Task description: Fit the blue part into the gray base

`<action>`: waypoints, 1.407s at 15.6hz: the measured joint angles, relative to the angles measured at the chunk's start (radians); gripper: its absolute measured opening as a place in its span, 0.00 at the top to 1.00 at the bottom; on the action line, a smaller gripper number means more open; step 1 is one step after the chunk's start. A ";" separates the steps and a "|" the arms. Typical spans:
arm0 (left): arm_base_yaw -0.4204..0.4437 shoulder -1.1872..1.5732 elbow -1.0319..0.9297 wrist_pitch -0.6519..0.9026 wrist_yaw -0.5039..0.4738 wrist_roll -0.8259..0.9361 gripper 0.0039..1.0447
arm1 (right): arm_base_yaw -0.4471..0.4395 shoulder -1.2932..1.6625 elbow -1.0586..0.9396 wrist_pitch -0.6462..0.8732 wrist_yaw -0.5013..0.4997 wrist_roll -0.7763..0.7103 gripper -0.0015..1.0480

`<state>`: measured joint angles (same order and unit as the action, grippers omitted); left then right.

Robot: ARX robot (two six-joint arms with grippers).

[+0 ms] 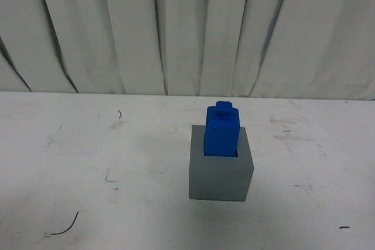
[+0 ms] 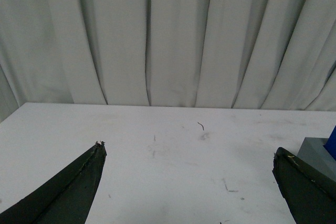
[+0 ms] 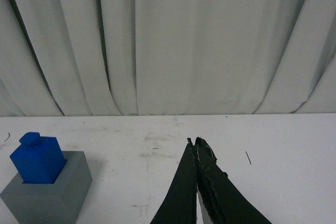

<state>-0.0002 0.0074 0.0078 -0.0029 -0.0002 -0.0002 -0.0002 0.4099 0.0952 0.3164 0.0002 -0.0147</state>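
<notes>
White counter (image 1: pixel 88 144): blue part (image 1: pixel 222 130) sits in gray base (image 1: pixel 221 174); left hand (image 2: pixel 186 153) spread, right hand (image 3: pixel 198 142) pressed together. Insertion looks done; nothing left but staying clear.

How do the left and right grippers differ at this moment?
The left gripper has its jaws spread wide, while the right gripper has its jaws pressed together. The left one's view catches only an edge of the gray base; the right one's shows the whole base with the blue part standing in it. Both are empty, over the white table.
</notes>
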 joint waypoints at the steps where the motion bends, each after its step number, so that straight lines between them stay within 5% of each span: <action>1: 0.000 0.000 0.000 0.000 0.000 0.000 0.06 | 0.000 -0.018 -0.011 -0.011 0.000 0.000 0.98; 13: 0.000 0.000 0.000 0.000 0.000 0.000 0.06 | 0.000 -0.224 -0.084 -0.127 0.000 0.000 0.98; 14: 0.000 0.000 0.000 0.000 0.000 0.000 0.06 | 0.000 -0.242 -0.084 -0.147 0.000 0.000 0.98; 15: 0.000 0.000 0.000 0.002 0.000 0.000 0.06 | 0.000 -0.407 -0.083 -0.319 0.000 0.000 0.98; 18: 0.000 0.000 0.000 0.000 0.000 0.000 0.06 | 0.000 -0.406 -0.083 -0.320 0.000 0.000 0.98; 19: 0.000 0.000 0.000 0.000 0.000 0.000 0.06 | 0.000 -0.406 -0.083 -0.320 0.000 0.000 0.93; 22: 0.000 0.000 0.000 0.000 0.000 0.000 0.06 | 0.000 -0.406 -0.083 -0.320 0.000 0.000 0.53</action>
<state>-0.0002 0.0074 0.0078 -0.0025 -0.0002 -0.0002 -0.0002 0.0036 0.0120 -0.0036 0.0002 -0.0147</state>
